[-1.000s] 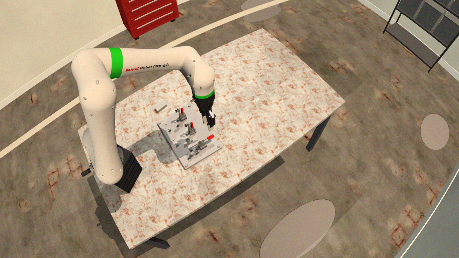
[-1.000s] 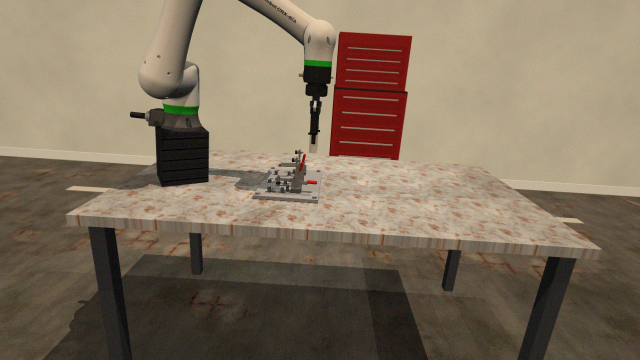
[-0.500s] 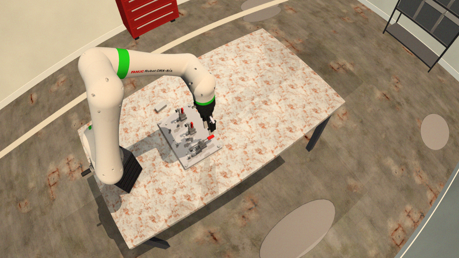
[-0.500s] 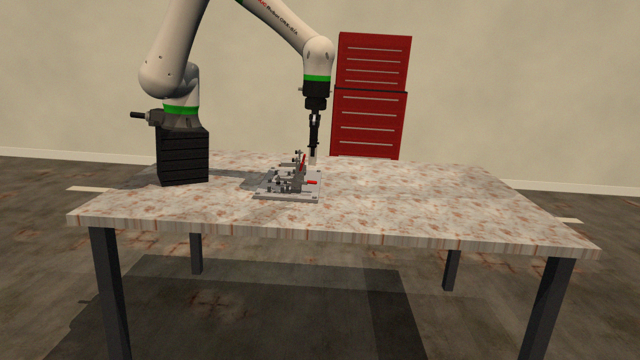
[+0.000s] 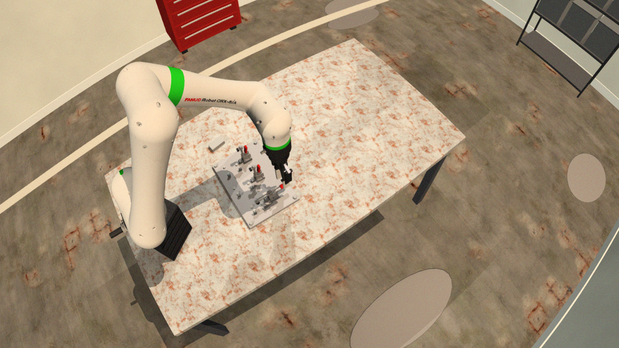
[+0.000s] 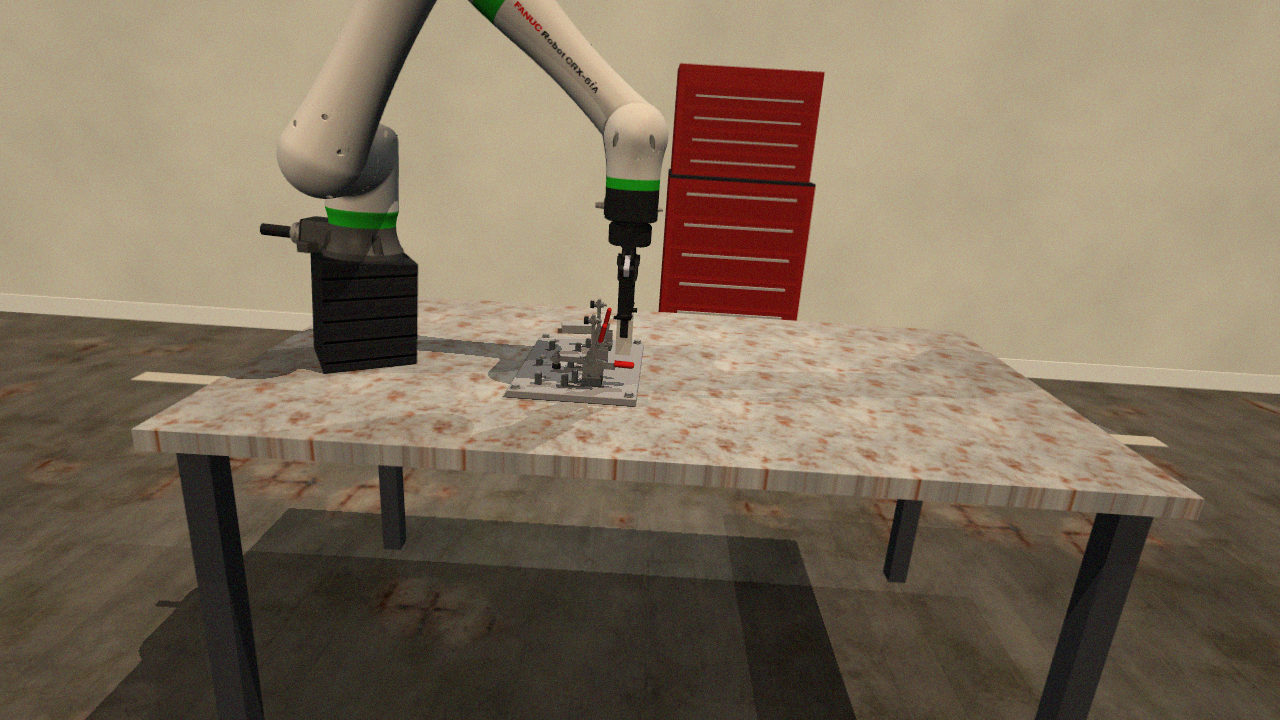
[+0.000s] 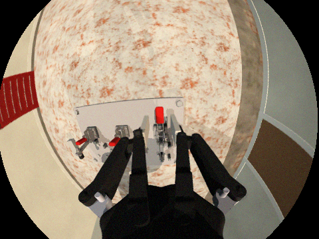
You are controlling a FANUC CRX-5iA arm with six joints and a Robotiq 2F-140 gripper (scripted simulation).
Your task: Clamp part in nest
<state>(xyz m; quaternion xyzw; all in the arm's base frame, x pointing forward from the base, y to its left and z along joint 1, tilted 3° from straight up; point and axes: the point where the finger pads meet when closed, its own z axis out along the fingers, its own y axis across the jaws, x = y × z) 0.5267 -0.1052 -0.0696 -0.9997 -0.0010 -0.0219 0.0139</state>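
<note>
Hovering with its fingers parted and nothing gripped, the gripper (image 5: 284, 178) (image 6: 623, 338) (image 7: 159, 121) has its tips on either side of the low red handle (image 5: 281, 186) (image 6: 623, 364) (image 7: 159, 115) at one end of the fixture plate (image 5: 288, 194) (image 6: 610, 394) (image 7: 109, 114), gaps showing beside the handle. Farther along the plate stand two clamps with raised red handles, the middle one (image 5: 258, 168) (image 7: 114, 141) and the end one (image 5: 245, 149) (image 7: 81, 141). Beyond the plate's other end, the grey part (image 5: 216, 143) (image 6: 577, 329) lies on the table (image 5: 367, 129) (image 6: 805, 394) (image 7: 186, 60), just beside the plate and apart from it.

pincer (image 5: 282, 178) (image 6: 623, 343) (image 7: 159, 121) lowered, now near the outstretched red handle (image 5: 281, 186) (image 6: 623, 364) (image 7: 159, 115), forearm (image 5: 216, 91) (image 6: 563, 60) dipped
</note>
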